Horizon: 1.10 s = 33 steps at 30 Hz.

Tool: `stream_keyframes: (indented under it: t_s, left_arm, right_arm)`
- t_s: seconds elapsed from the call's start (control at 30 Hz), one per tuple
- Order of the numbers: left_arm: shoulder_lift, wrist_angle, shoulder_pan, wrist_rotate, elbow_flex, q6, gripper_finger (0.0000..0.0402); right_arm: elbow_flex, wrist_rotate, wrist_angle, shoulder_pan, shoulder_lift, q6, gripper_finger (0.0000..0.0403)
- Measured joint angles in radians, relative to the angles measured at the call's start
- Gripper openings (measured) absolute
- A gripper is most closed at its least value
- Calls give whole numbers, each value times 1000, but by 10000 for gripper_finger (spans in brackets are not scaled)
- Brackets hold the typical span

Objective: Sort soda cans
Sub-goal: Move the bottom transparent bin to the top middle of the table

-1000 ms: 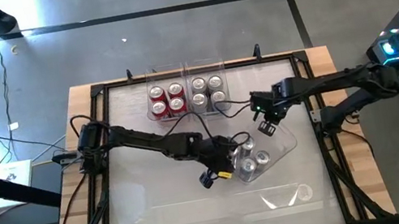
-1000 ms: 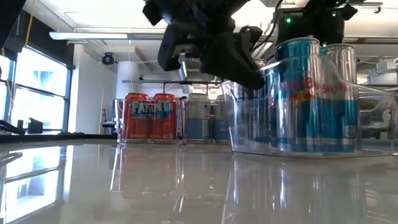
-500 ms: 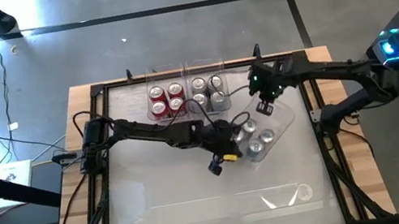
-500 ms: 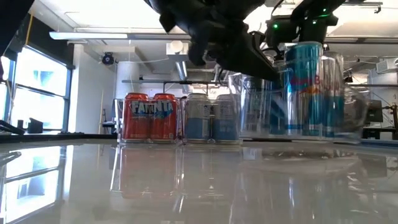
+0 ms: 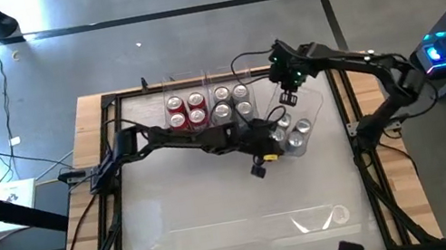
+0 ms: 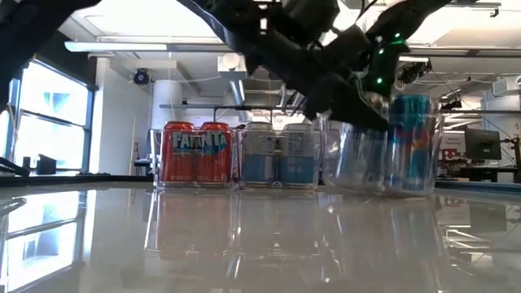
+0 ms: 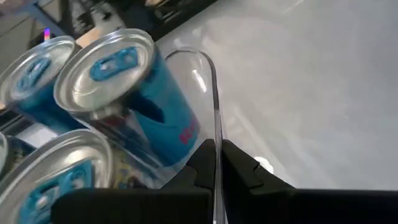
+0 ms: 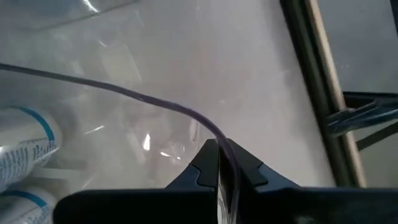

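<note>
Both hands are pinched shut on the rim of 1 clear plastic bin [image 5: 307, 119], which carries blue-and-silver soda cans [image 5: 291, 134] with silver tops. The left hand [image 5: 263, 153] grips the bin's near wall; in the left wrist view its fingers [image 7: 239, 168] close on the thin clear edge with nothing else between them. The right hand [image 5: 285, 96] grips the far wall, its fingers [image 8: 208, 165] likewise clamped on the rim. No can is held directly by either hand.

Position: the bin sits just beside the right end of the 2 clear bins at the back of the desk [image 5: 178, 234], 1 holding 4 red cans [image 5: 187, 111], the next holding 4 silver-grey cans [image 5: 232, 102]. In the low view its base appears close to the desk, contact uncertain.

Risks, as judged:
- The grip is on thin, slick plastic at 2 points. If the 2 arms pull unevenly, the wall could flex or slip free, and the bin would drop or skew.
- Any tilt could topple the loose blue cans against each other.
- Moving too far sideways would knock the silver-grey row.

Orientation: the blue cans stand upright, long axes vertical, tops up. The bin's long axis runs diagonally from the left hand toward the right hand.
</note>
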Motion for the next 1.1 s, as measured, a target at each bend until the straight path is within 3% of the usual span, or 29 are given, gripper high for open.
stream_keyframes:
  t_s: [0.5, 0.9, 1.1]
  left_arm:
    - [37, 49, 75, -86, 33, -168, 1]
    - [49, 79, 100, -96, 34, -214, 5]
    - [81, 119, 106, -96, 38, -224, 7]
  right_arm:
    - [217, -44, 41, -107, 236, -252, 1]
    - [360, -82, 43, -121, 380, -408, 2]
    - [369, -64, 73, -127, 391, -455, 34]
